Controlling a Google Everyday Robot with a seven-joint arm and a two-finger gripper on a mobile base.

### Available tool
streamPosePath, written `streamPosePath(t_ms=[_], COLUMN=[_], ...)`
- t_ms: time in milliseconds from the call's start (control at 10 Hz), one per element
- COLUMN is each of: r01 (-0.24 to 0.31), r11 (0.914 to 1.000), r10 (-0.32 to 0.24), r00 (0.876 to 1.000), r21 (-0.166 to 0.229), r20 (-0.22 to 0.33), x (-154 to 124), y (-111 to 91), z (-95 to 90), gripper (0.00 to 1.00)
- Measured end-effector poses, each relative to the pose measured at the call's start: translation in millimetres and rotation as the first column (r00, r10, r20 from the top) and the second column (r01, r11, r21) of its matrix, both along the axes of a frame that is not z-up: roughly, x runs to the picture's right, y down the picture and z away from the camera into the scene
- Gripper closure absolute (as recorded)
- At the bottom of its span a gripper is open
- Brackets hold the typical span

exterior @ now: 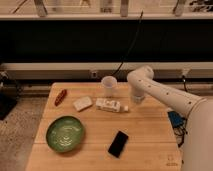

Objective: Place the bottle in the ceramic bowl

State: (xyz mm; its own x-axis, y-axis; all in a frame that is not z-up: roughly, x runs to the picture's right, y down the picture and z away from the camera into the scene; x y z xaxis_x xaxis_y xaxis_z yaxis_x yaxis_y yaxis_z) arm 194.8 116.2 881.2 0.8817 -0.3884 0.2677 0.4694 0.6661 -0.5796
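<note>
Bottle (111,105) not yet placed. Green bowl (65,133) sits empty at the bench's (150,142) front left. Bottle lies on its side mid-bench, well apart from it. Gripper (137,96) hangs just beyond the cap; whether open or closed cannot be told. Grasp, carry and release are all outstanding.

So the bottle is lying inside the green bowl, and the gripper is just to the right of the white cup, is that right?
Not quite. The camera view shows the bottle lying on the table, behind and right of the ceramic bowl, not in it. The gripper is indeed just right of the white cup.
</note>
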Motion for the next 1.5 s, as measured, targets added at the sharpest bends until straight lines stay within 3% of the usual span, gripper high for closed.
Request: streamPosePath(t_ms=[500, 700, 1500], r01=[-0.024, -0.032, -0.070], r11=[0.9997, 0.9995, 0.9975], r10=[0.024, 0.032, 0.070], r00=[1.000, 0.999, 0.997], r21=[-0.001, -0.001, 0.002], r20=[-0.007, -0.011, -0.025], x=[0.2, 0.9, 0.7], y=[-0.9, -1.0, -3.3], z=[-0.4, -1.2, -4.1], gripper=[0.75, 0.81, 0.81])
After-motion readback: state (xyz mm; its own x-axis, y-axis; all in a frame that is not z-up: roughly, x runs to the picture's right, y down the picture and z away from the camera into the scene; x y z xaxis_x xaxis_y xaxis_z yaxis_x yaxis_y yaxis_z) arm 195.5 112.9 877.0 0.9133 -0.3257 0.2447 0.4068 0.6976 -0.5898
